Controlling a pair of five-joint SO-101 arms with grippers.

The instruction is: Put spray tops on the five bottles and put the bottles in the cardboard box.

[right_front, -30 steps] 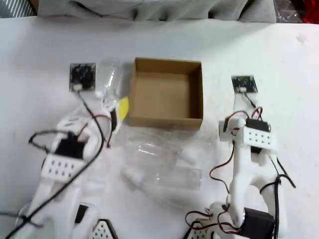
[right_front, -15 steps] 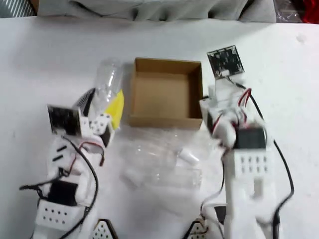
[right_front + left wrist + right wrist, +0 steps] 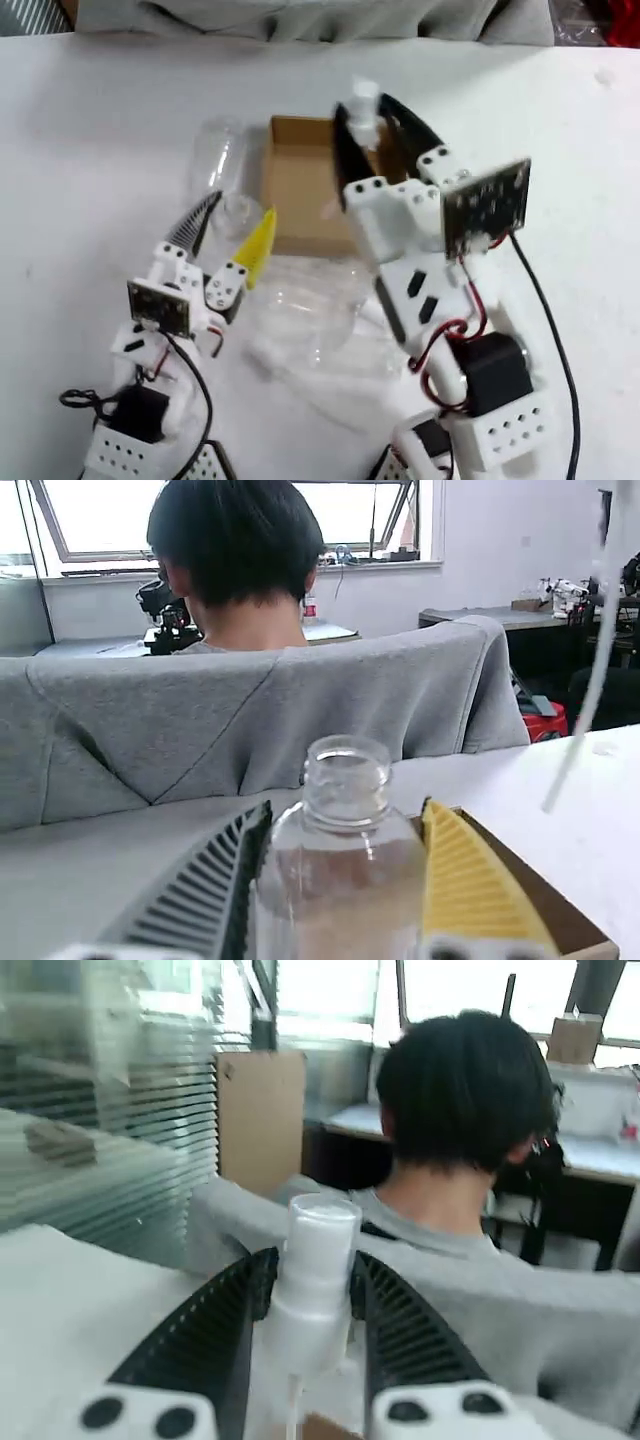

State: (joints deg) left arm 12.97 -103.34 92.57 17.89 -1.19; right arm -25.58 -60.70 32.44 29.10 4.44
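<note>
My left gripper (image 3: 243, 207) is shut on a clear bottle (image 3: 220, 160) just left of the cardboard box (image 3: 300, 190). In the left wrist view the bottle (image 3: 345, 865) stands upright with its neck uncapped between the black and yellow fingers of that gripper (image 3: 345, 810). My right gripper (image 3: 368, 122) hangs above the box's far side, shut on a white spray top (image 3: 365, 103). The right wrist view has the spray top (image 3: 315, 1280) pinched between the black fingers of the gripper (image 3: 312, 1260). Its thin tube (image 3: 590, 680) hangs to the bottle's right.
Several clear bottles (image 3: 320, 310) lie in a heap on the white table (image 3: 90, 120) in front of the box, one with a white spray top (image 3: 375, 315). A grey padded chair back (image 3: 250, 720) with a person behind it stands past the far edge.
My right arm has swung left and risen over the box with the spray top. My left arm has drawn back toward the front, holding the bottle beside the box.
</note>
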